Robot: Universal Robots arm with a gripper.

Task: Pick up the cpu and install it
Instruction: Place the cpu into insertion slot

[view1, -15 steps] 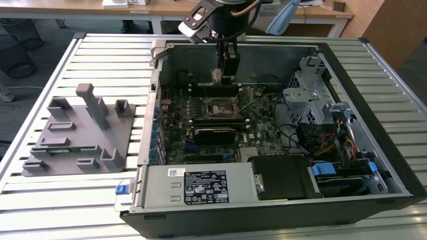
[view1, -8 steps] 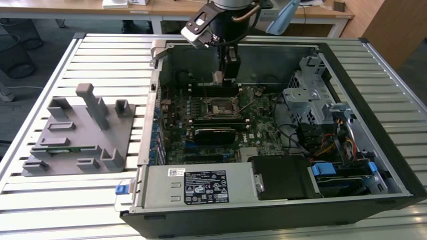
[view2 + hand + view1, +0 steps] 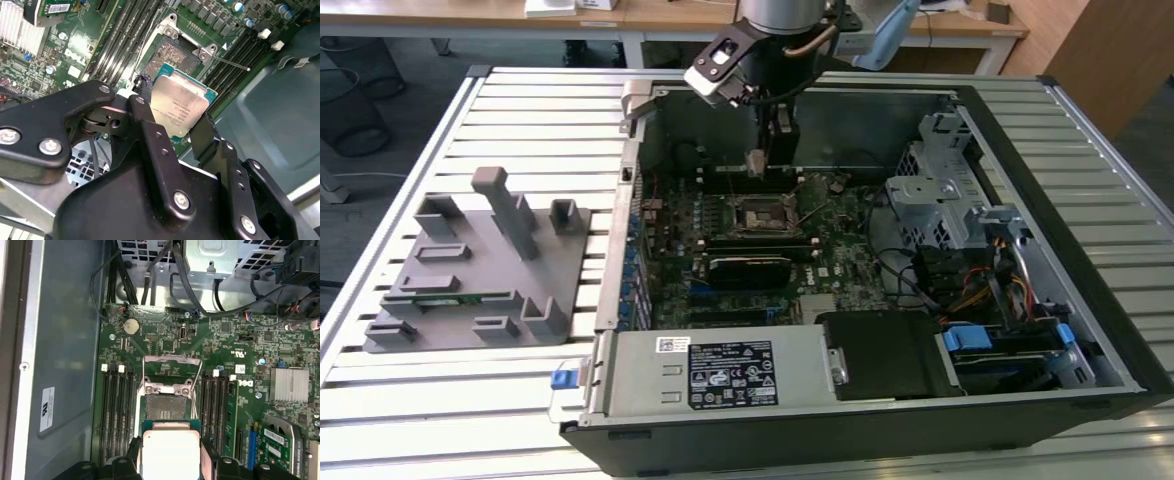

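My gripper hangs inside the open computer case and is shut on the cpu. The cpu is a small square chip with a pale metal top, and a black finger presses on each of two opposite edges. In the first wrist view the cpu sits between the fingers, just short of the open motherboard socket. The socket's metal frame is swung up. In the exterior view the socket lies nearer the camera than the gripper and lower down.
Memory slots flank the socket. A drive cage and cables fill the case's side toward the exterior view's right, and a power supply sits in front. A grey plastic tray with a green memory stick lies on the slatted table.
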